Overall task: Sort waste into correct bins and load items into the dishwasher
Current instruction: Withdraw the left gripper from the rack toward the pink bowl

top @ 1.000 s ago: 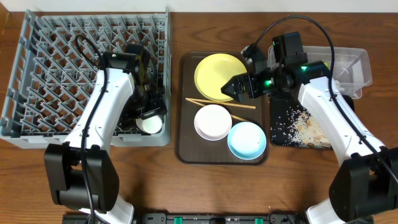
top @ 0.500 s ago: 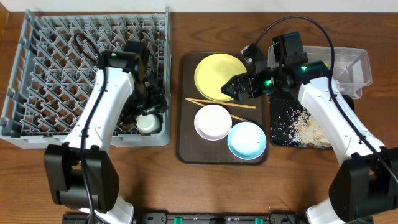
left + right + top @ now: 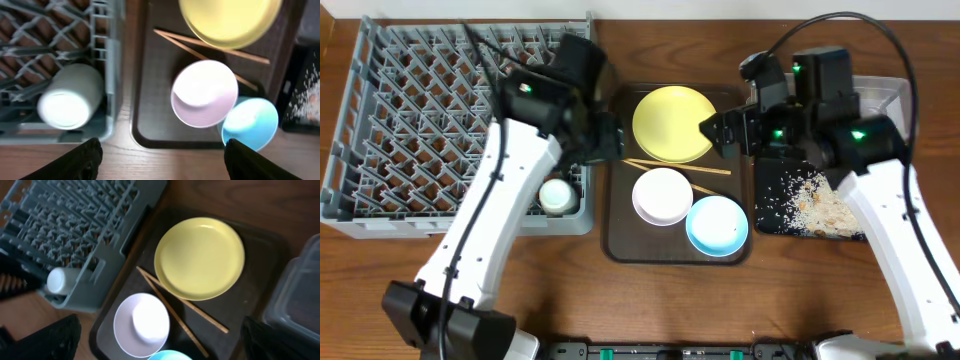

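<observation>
my left fingers spread, empty | right fingers spread, empty, over plate rim | cup in rack corner | white bowl on tray, right of left fingers, I judge left arm nearer | chopsticks slant between bowl and plate

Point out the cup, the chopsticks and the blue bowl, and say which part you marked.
cup [image 3: 65, 104]: left wrist view, its round end.
chopsticks [image 3: 210, 46]: left wrist view, middle of the upper stick.
blue bowl [image 3: 717, 224]: overhead view, centre of its inside.
</observation>
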Controlling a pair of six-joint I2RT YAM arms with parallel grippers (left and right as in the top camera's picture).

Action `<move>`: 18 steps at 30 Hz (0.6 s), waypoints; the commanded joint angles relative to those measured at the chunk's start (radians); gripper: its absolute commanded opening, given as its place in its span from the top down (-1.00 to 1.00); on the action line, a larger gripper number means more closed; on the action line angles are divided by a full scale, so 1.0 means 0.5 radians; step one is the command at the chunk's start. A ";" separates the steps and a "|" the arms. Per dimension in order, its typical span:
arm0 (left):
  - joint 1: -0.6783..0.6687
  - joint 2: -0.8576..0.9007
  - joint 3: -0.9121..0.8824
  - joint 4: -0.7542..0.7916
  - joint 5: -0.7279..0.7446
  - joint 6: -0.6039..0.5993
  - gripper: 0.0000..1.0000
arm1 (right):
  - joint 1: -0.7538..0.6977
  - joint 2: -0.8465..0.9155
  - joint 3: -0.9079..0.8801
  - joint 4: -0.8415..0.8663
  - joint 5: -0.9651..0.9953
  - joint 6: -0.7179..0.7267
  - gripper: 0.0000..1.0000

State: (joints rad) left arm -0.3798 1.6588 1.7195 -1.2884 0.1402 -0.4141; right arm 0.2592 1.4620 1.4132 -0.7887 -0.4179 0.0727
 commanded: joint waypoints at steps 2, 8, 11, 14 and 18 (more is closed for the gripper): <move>-0.066 0.015 -0.004 0.014 -0.026 0.019 -0.58 | 0.008 0.057 0.005 -0.018 0.095 0.130 -0.99; -0.137 0.017 -0.050 0.045 -0.027 0.020 -0.58 | -0.037 0.043 0.021 -0.024 0.104 0.131 -0.98; -0.143 0.017 -0.095 0.091 -0.027 0.021 -0.58 | -0.099 -0.042 0.028 -0.022 0.113 0.161 -0.98; -0.143 0.017 -0.155 0.163 -0.027 0.022 -0.59 | -0.175 -0.134 0.028 -0.035 0.195 0.226 -0.98; -0.143 0.031 -0.247 0.278 -0.027 0.030 -0.58 | -0.272 -0.254 0.028 -0.098 0.429 0.379 -0.98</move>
State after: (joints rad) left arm -0.4507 1.6627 1.6287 -1.1717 0.1390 -0.4137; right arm 0.1600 1.3972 1.4128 -0.8196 -0.3157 0.1795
